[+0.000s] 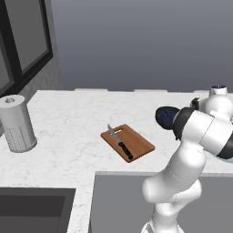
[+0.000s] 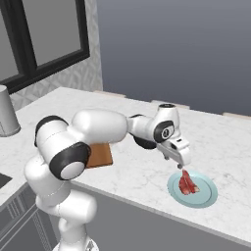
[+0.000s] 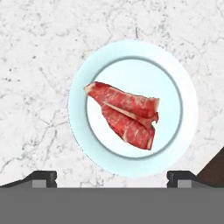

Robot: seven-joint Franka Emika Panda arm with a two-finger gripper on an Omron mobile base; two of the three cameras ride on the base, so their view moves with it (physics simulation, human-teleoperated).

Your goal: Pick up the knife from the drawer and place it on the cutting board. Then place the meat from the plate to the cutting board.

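Black-handled, silver-bladed knife lies on the brown wooden cutting board at frame centre (half done). Fingers spread wide, empty, hovering right over the streaky red meat on the pale teal plate, ready to grasp.

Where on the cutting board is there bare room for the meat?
The cutting board is bare on its right half, beside the knife, which lies along the left side. The meat crowds the middle of the plate, under the open gripper.

Brown wooden cutting board, white veined marble-look counter, smooth glossy plate.
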